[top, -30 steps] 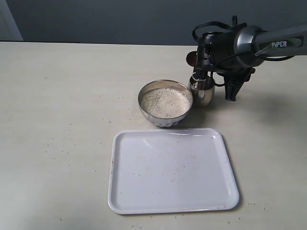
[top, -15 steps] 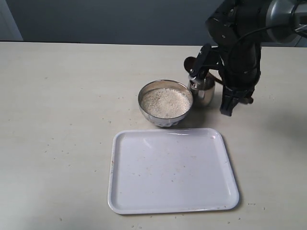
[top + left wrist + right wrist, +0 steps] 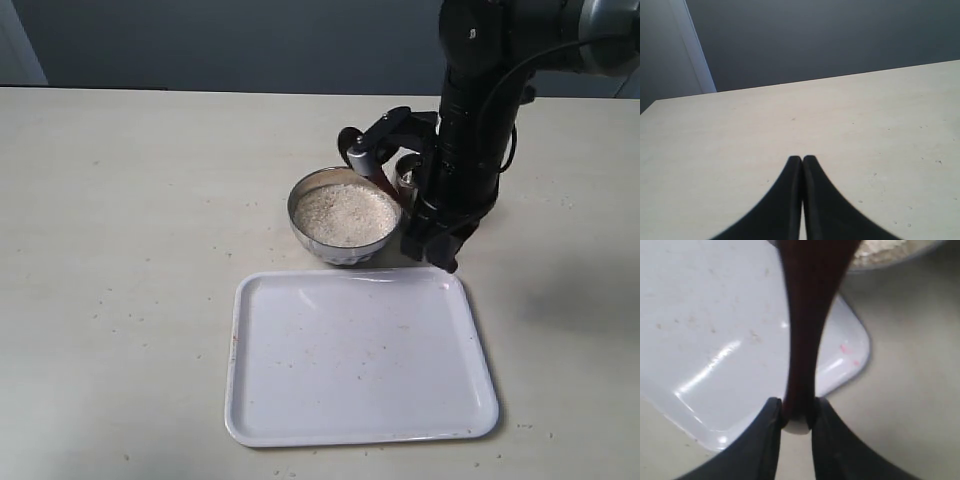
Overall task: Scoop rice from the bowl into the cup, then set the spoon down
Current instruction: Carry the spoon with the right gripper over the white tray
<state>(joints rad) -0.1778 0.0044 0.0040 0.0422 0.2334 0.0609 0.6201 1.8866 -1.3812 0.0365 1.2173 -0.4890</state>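
The steel bowl holds white rice and stands just behind the tray. My right gripper is shut on the dark reddish-brown spoon, holding it over the bowl's far right rim. In the right wrist view the spoon handle is pinched between the fingers of the right gripper, with rice beyond. The steel cup stands right of the bowl, mostly hidden behind the arm. The left gripper is shut and empty over bare table; the exterior view does not show it.
A white rectangular tray lies in front of the bowl, and its corner sits below the spoon in the right wrist view. Stray grains dot the beige table. A dark wall runs behind the table's far edge.
The right arm has swung left and toward the camera, carrying the spoon from above the cup to over the bowl's far right rim. Bowl, cup and tray have not moved.
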